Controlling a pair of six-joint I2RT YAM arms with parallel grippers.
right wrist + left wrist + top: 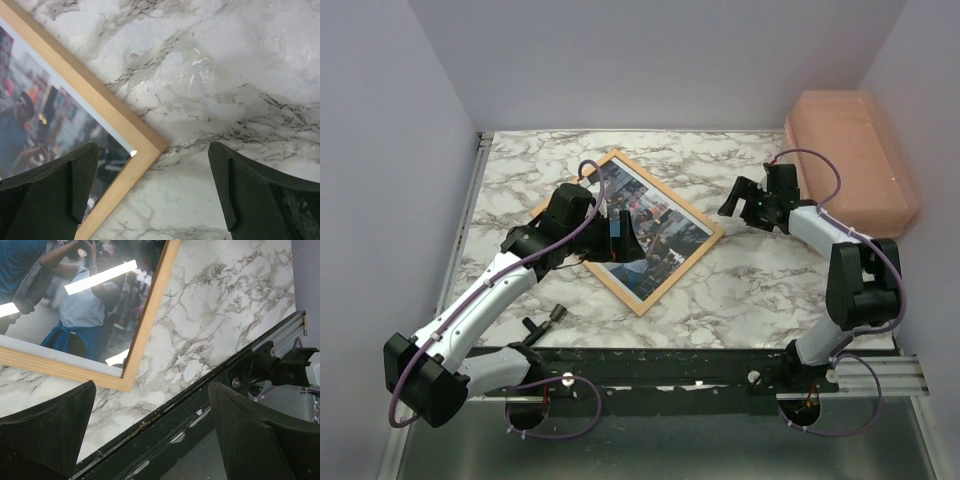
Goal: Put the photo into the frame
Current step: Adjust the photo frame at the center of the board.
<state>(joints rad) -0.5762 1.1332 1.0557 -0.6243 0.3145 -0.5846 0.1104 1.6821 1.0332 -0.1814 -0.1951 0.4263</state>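
Observation:
The frame [681, 274], thin light wood, lies flat and turned diagonally on the marble table [760, 290]. The photo [665, 235], a colour street picture of people, shows face up inside it, behind the pane. My left gripper [620, 238] hovers over the frame's near-left part, open and empty; its wrist view shows the frame's corner [127, 382], the photo [85, 310] and the open gripper [152, 390]. My right gripper [735, 197] sits just off the frame's right corner, open. In the right wrist view that corner [145, 147] and the photo [45, 115] lie below the open right gripper [152, 148].
A salmon plastic box [850, 160] stands at the back right against the wall. A black mounting rail [670, 365] runs along the table's near edge and shows in the left wrist view as rail [200, 405]. Walls close in the left, back and right sides.

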